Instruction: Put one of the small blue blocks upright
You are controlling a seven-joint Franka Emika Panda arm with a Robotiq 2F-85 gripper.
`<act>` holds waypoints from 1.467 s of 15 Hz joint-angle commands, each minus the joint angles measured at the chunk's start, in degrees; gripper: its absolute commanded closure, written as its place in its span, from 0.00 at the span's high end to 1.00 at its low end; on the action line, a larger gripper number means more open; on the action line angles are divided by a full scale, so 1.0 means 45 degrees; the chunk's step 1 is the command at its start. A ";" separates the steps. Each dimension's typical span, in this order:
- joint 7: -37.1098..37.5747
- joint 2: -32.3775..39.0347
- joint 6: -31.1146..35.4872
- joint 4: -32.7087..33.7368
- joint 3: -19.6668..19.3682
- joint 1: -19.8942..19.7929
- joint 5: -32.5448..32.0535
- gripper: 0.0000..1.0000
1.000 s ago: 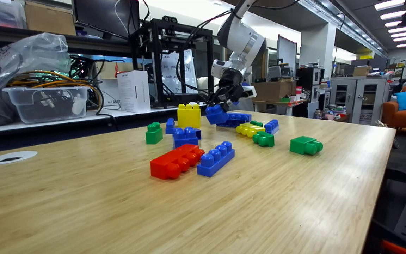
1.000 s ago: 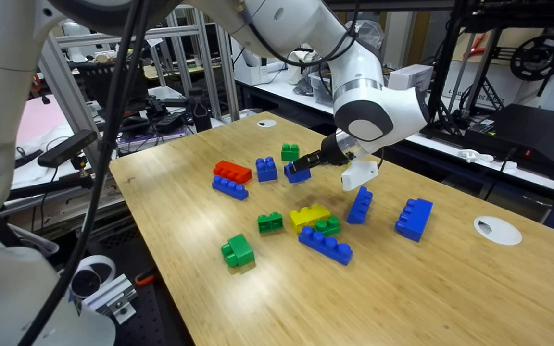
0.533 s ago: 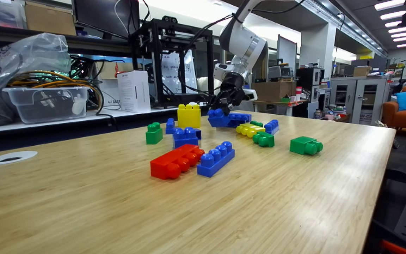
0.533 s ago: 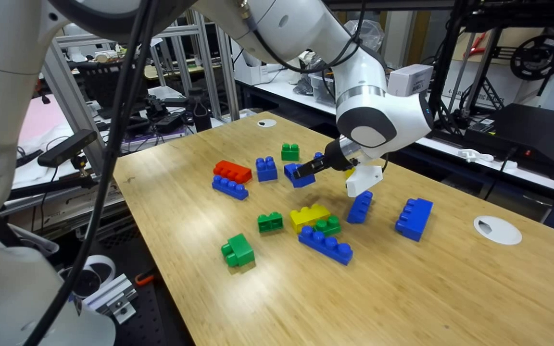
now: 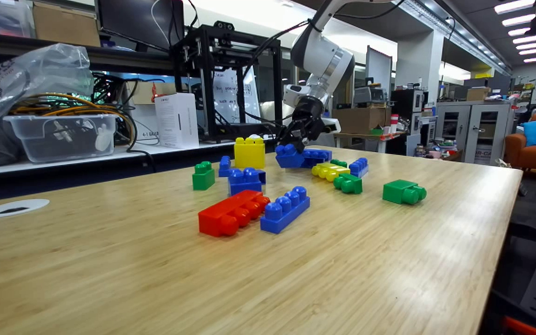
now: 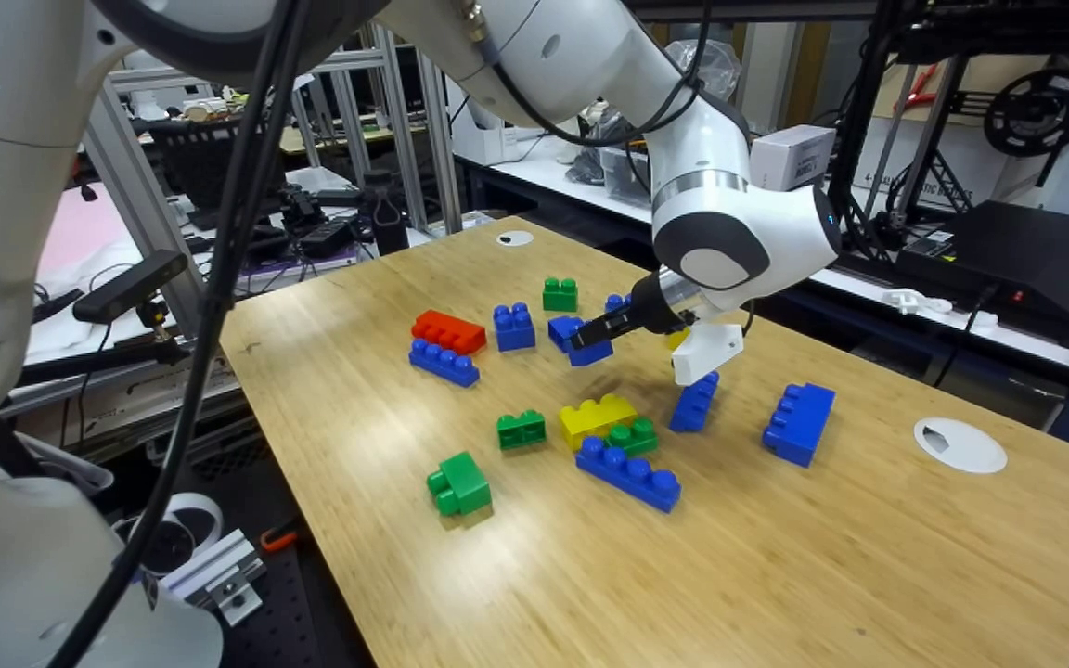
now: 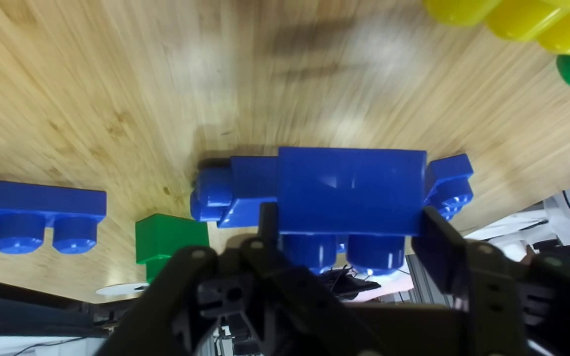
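Well inside table (image 6: 776, 557) edges, gripper (image 7: 348, 216) grasping tilted small blue block (image 7: 352, 190); open gap toward yellow brick (image 6: 596, 420).

The small blue block (image 7: 352, 192) was clamped in the hand (image 7: 348, 220) — gripped by its two ends, near the studs. Short, chunky, glossy plastic. Wrist view had two studs visible, pointing to that view's lower edge, with a flat face toward the camera. In an exterior view the block (image 5: 288, 158) hung tilted, studs uppermost — above the counter (image 5: 389, 260).
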 commanded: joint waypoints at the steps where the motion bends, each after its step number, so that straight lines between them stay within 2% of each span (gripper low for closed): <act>1: 0.0059 0.0018 0.0029 0.0026 0.0180 -0.0157 -0.0111 0.69; 7: 0.0060 0.0019 0.0034 0.0026 0.0180 -0.0157 -0.0111 0.69; 8: -0.0047 -0.0047 0.0034 -0.0032 0.0162 -0.0145 -0.0212 0.44; 15: -0.0634 -0.0073 -0.0340 0.0062 0.0290 -0.0392 -0.0161 0.44; 22: -0.2289 0.0393 -0.0880 0.0370 0.0520 -0.0642 0.0082 0.44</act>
